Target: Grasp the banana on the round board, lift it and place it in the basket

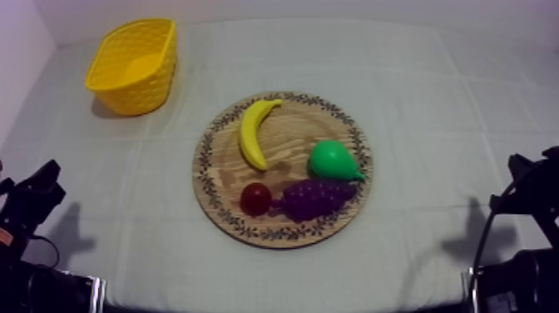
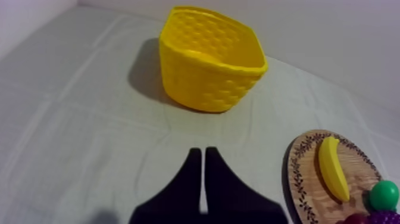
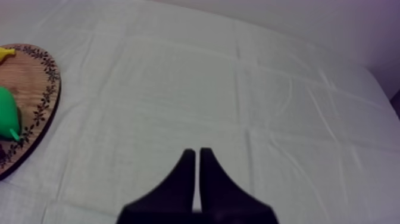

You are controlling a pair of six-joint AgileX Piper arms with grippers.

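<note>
Your left jaws and your right jaws are each pressed together on nothing, low over the counter [image 1: 432, 108]. Ahead of the left jaws and off to their right, the banana [image 2: 333, 170] lies on the wooden board [image 2: 303, 161], well apart from them, and the yellow basket [image 2: 208, 71] stands farther ahead on the counter. From the right jaws the board lies ahead and to the left, with the pear [image 3: 7, 113] on the side toward them.

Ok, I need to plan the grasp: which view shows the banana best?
The top view: the whole banana lies unobstructed on the wooden board, curve and both ends visible. The left wrist view shows it whole but at a slant. The right wrist view catches just one end.
</note>
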